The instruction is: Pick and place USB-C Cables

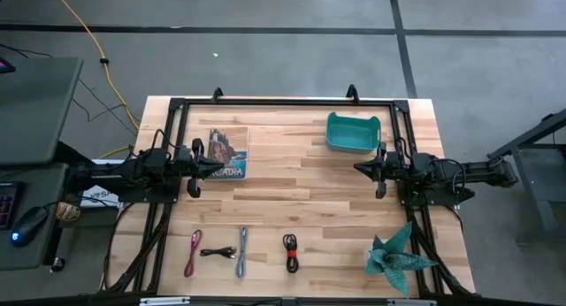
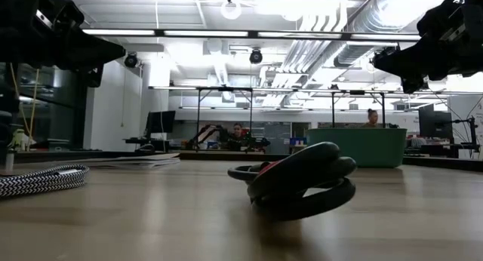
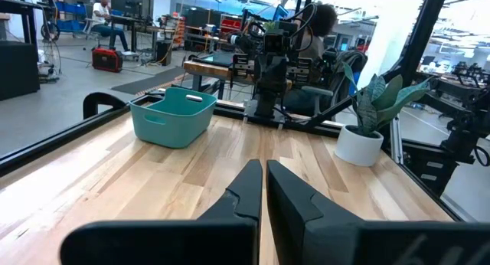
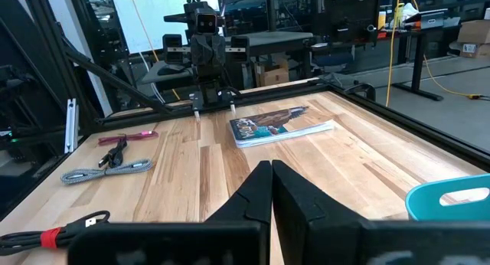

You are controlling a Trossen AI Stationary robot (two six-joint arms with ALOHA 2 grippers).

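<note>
The wooden table point(image 1: 292, 200) is carrying everything, framed by a black rail structure. The left gripper point(image 1: 212, 167) is hovering over the table's left-middle part, beside a book point(image 1: 228, 153) lying flat near the far-left side; its two fingers point(image 3: 245, 190) are lying pressed together, tips nearly meeting, with nothing between them. The right gripper point(image 1: 361, 168) is hanging opposite it at the right-middle, just in front of a teal bin point(image 1: 353, 132) standing at the far-right side; its fingers point(image 4: 259, 187) are likewise closed against each other and holding nothing. A potted plant point(image 1: 396, 256) is sitting at the near-right corner.

The four USB-C Cables are lying in a row along the near edge, well apart from both grippers and each apart from its neighbours. The blue-grey cable point(image 1: 241, 251) is folded long, its long axis running near-to-far. The magenta cable point(image 1: 194, 252) is sitting leftmost, also running near-to-far with a slight tilt. The red-and-black cable point(image 1: 290, 251) is forming a short near-to-far bundle at the right end of the row; in the low view it is showing as a dark coil close to the camera. The black cable point(image 1: 218, 251) is stretching crosswise, left-to-right, between the magenta and blue-grey ones.
</note>
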